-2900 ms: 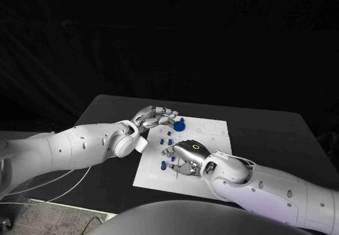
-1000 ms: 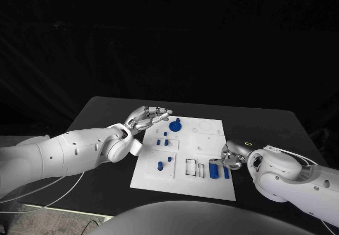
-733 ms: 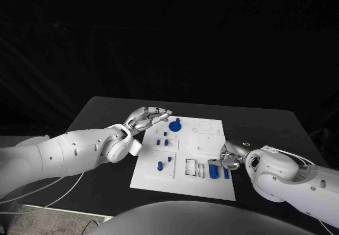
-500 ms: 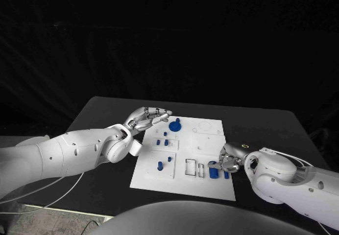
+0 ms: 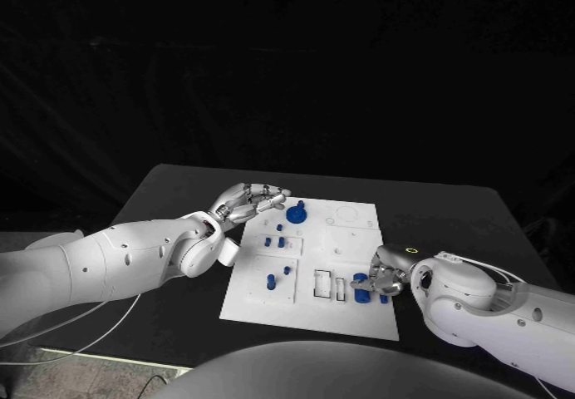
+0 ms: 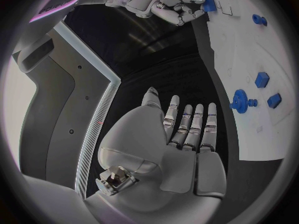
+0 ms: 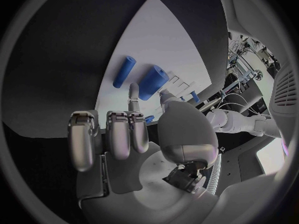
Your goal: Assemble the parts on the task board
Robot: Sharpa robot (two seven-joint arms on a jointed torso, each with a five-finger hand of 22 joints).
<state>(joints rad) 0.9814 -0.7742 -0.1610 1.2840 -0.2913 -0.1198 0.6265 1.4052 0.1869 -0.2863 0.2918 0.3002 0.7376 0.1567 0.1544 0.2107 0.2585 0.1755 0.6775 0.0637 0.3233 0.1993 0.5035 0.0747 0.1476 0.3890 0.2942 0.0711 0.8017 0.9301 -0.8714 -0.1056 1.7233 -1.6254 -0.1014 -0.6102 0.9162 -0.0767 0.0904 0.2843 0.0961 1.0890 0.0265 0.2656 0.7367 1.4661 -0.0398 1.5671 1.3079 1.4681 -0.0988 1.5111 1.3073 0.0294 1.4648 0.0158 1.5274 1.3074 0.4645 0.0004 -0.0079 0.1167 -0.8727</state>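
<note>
The white task board (image 5: 347, 237) lies mid-table. Near its right front edge lie a blue block (image 5: 360, 286) and a slim blue cylinder (image 5: 384, 294). My right hand (image 5: 381, 273) sits over them, its thumb and one finger pinching the end of the blue block (image 7: 152, 81), the other fingers curled; the cylinder (image 7: 124, 71) lies free beside it. My left hand (image 5: 249, 200) hovers at the board's far left corner, fingers straight and holding nothing (image 6: 187, 129). A blue gear (image 5: 298, 214) stands near it.
Several small blue pegs (image 5: 277, 242) stand in the board's left half, and two empty rectangular slots (image 5: 323, 283) lie left of the block. The gear (image 6: 239, 100) and blue pieces (image 6: 261, 79) appear in the left wrist view. Black table (image 5: 455, 216) surrounds the board.
My right hand has moved right from the board's middle onto the blue block and cylinder, and its fingers have closed on the block. The left hand has stayed put.
</note>
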